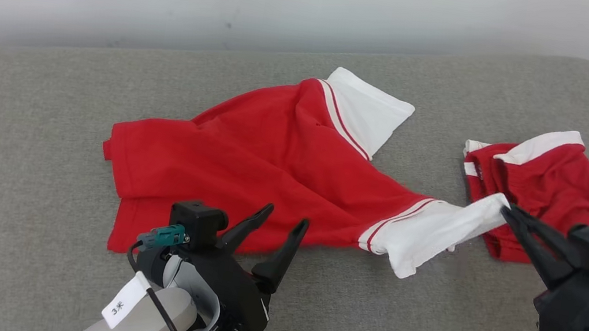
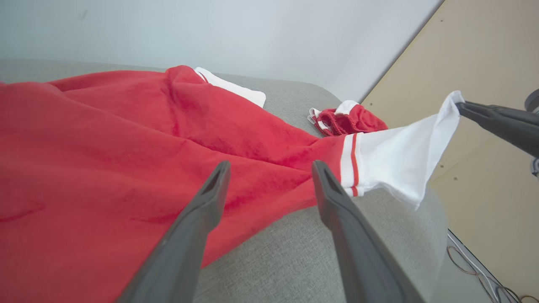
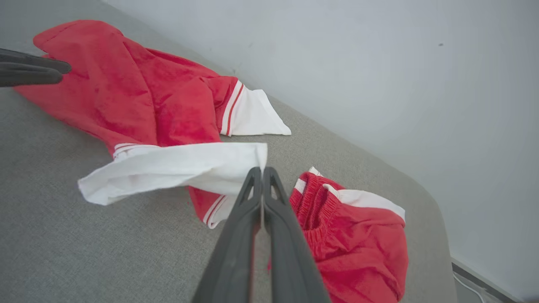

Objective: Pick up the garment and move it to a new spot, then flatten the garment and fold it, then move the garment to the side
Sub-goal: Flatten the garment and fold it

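Red shirt [image 1: 248, 164] lies spread on the grey pad [image 1: 4, 192], just ahead of the L gripper [image 1: 287, 215], whose fingers gape, empty. R gripper [image 1: 505, 211] pinches the white sleeve [image 1: 436, 233] tip only, lifted off the pad. Risk: thin pinch slips w/ a hard pull; red shorts [image 1: 548, 186] just beyond R tips may snag & drag along.

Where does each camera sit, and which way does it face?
Head view: on the head, facing down at red shirt and red shorts on the grey cushion; left pincer and right pincer show.
Left wrist view: on the left wrist, facing along the open left pincer across the shirt.
Right wrist view: on the right wrist, facing along the right pincer, shut on the white sleeve.
All share the pinched sleeve.
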`<state>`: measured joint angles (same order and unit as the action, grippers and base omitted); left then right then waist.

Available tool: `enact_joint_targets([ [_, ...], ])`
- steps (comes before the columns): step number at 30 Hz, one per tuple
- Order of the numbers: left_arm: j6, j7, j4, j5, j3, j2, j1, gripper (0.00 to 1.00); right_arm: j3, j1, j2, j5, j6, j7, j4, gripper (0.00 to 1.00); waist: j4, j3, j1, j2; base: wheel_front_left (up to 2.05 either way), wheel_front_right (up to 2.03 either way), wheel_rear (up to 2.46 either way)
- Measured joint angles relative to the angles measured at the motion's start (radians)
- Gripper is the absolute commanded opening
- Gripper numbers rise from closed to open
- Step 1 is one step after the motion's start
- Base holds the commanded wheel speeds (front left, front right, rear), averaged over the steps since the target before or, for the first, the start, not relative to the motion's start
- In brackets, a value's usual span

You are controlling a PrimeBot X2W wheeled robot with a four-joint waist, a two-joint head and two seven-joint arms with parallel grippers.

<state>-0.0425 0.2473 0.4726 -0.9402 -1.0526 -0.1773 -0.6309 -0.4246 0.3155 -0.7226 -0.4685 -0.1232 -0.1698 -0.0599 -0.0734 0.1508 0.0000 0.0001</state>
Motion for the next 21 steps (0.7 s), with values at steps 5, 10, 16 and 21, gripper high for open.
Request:
enact_joint_targets([
  [5, 0.000, 0.000, 0.012, 0.001, 0.001, 0.007, -0.009, 1.00, -0.055, 0.015, 0.023, 0.009, 0.000, 0.013, 0.035, 0.00, 0.031, 0.004, 0.0000, 0.0000, 0.00, 0.00, 0.00],
  [10, 0.007, 0.000, 0.024, 0.001, 0.007, -0.003, -0.008, 1.00, -0.107, -0.064, 0.041, -0.032, 0.000, 0.001, 0.091, 0.00, 0.063, 0.010, 0.0000, 0.0000, 0.00, 0.00, 0.00],
  [16, 0.006, 0.000, 0.032, 0.001, 0.020, -0.028, 0.013, 1.00, -0.126, -0.098, 0.057, -0.086, 0.000, -0.034, 0.112, 0.00, 0.055, 0.012, 0.0000, 0.0000, 0.00, 0.00, 0.00],
  [21, 0.006, 0.000, 0.031, 0.001, 0.024, -0.025, 0.013, 1.00, -0.113, -0.146, 0.034, -0.098, 0.000, -0.060, 0.116, 0.00, 0.030, 0.008, 0.0000, 0.0000, 0.00, 0.00, 0.00],
])
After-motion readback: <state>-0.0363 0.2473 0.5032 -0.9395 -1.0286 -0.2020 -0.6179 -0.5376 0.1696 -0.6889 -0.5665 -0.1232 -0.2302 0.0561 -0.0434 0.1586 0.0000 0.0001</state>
